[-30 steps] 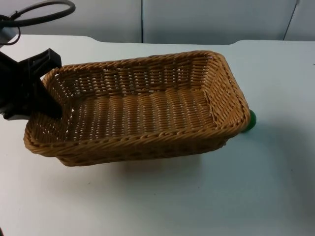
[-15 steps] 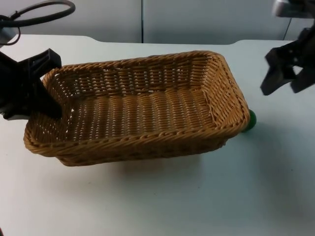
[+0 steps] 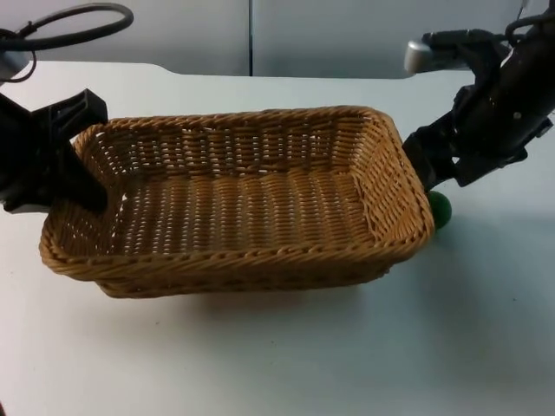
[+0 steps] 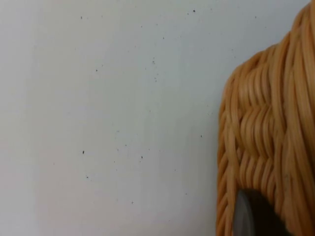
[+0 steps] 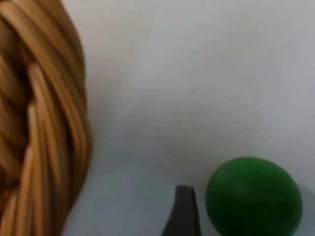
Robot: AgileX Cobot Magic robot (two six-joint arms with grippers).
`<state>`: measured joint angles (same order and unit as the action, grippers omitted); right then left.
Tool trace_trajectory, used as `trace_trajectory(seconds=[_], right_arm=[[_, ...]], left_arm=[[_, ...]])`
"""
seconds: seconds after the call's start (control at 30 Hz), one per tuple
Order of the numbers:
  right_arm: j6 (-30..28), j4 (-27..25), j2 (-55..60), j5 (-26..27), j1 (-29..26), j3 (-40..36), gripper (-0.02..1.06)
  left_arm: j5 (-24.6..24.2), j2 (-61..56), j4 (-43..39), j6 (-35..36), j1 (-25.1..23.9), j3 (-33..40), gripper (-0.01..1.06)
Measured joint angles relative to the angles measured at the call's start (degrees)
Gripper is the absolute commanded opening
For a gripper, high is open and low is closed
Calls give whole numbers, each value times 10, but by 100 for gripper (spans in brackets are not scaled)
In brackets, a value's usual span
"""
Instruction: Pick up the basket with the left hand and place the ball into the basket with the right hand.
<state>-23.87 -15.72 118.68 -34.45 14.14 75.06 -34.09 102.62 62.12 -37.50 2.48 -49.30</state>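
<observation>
The woven tan basket [image 3: 234, 260] is held off the table at its left end by my left gripper [image 3: 76, 178], shut on the short wall; that wall [image 4: 266, 137] shows in the left wrist view with a black fingertip [image 4: 251, 216] against it. A green ball [image 3: 440, 209] lies on the table, just past the basket's right end and partly hidden by the rim. My right gripper [image 3: 447, 176] hangs open just above and behind the ball. In the right wrist view the ball [image 5: 253, 196] sits beside one fingertip [image 5: 183, 211], with the basket rim [image 5: 44, 123] close by.
The white table [image 3: 286, 355] ends at a grey partition wall [image 3: 347, 35] at the back. The basket's right end stands very close to the ball and to the right gripper.
My right arm has come in from the upper right and dropped down-left to just over the ball. The basket's right end has shifted slightly. The left gripper keeps its hold.
</observation>
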Motion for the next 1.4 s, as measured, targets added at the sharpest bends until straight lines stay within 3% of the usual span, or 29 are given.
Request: trace_trajectory(seconds=[0.6, 0.73, 1.03, 1.1, 1.2, 1.3, 1.33, 1.4], right_arm=[[11, 0, 49, 23, 0, 0, 60], [11, 0, 49, 35, 0, 0, 48], [12, 4, 49, 46, 0, 0, -1], [20, 8, 47, 50, 0, 0, 0], [49, 38, 42, 50, -2, 11, 0], [138, 146, 30, 30, -5, 54, 0], [138, 146, 30, 30, -5, 54, 0], [185, 205, 14, -12, -7, 118, 0]], left_arm=[[5, 0, -7, -2, 0, 0, 0], [7, 0, -7, -2, 0, 0, 0], [8, 0, -7, -2, 0, 0, 0], [8, 0, -7, -2, 0, 0, 0], [8, 0, -7, -2, 0, 0, 0], [-3, 0, -1, -2, 0, 0, 0], [-3, 0, -1, -2, 0, 0, 0], [-3, 0, 0, -2, 0, 0, 0]])
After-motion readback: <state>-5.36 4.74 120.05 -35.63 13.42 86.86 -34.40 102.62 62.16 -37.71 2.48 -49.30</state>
